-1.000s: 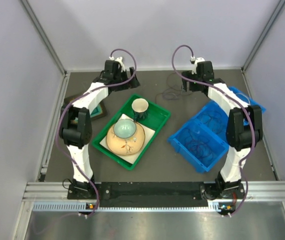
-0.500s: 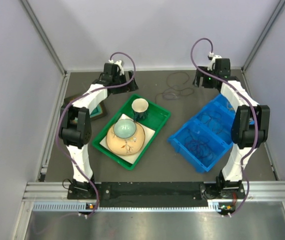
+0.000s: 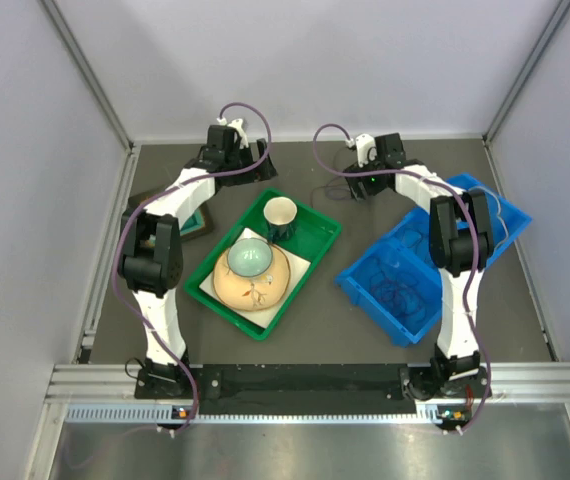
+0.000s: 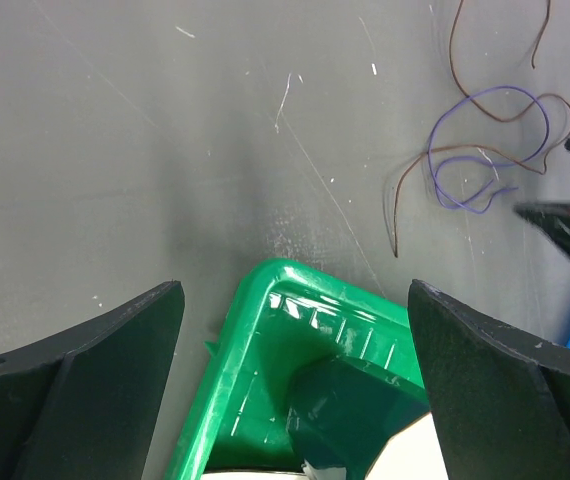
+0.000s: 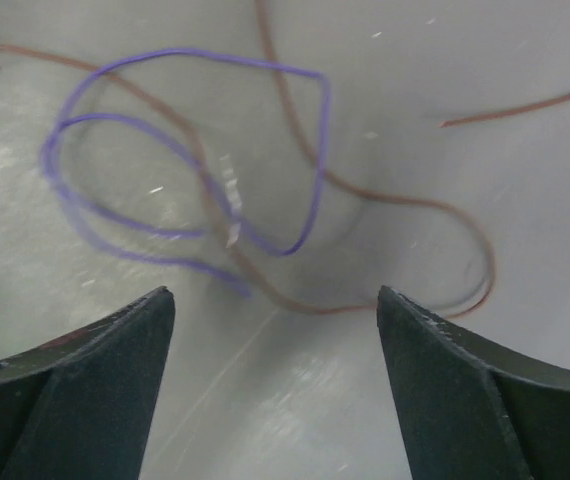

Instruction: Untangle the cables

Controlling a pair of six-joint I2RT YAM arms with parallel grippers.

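The cables are thin loose wires on the dark table at the back centre (image 3: 325, 190). In the right wrist view a purple wire (image 5: 165, 150) loops across a brown wire (image 5: 365, 195) just ahead of the fingertips. My right gripper (image 5: 275, 330) is open and empty, low over these wires; in the top view it (image 3: 357, 183) partly hides them. The left wrist view shows the purple loop (image 4: 485, 150) and the brown wire (image 4: 395, 215) to the far right. My left gripper (image 4: 293, 290) is open and empty above the green tray's back corner (image 3: 248, 175).
A green tray (image 3: 310, 255) holds a cup (image 3: 280, 213) and a bowl on a tan plate (image 3: 251, 272). Blue bins (image 3: 365, 285) at the right hold dark wire coils (image 3: 402, 291). A dark flat item (image 3: 197, 222) lies under the left arm. Walls enclose the table.
My right arm swung from the back right corner leftward and down over the loose wires. The left arm has not moved.
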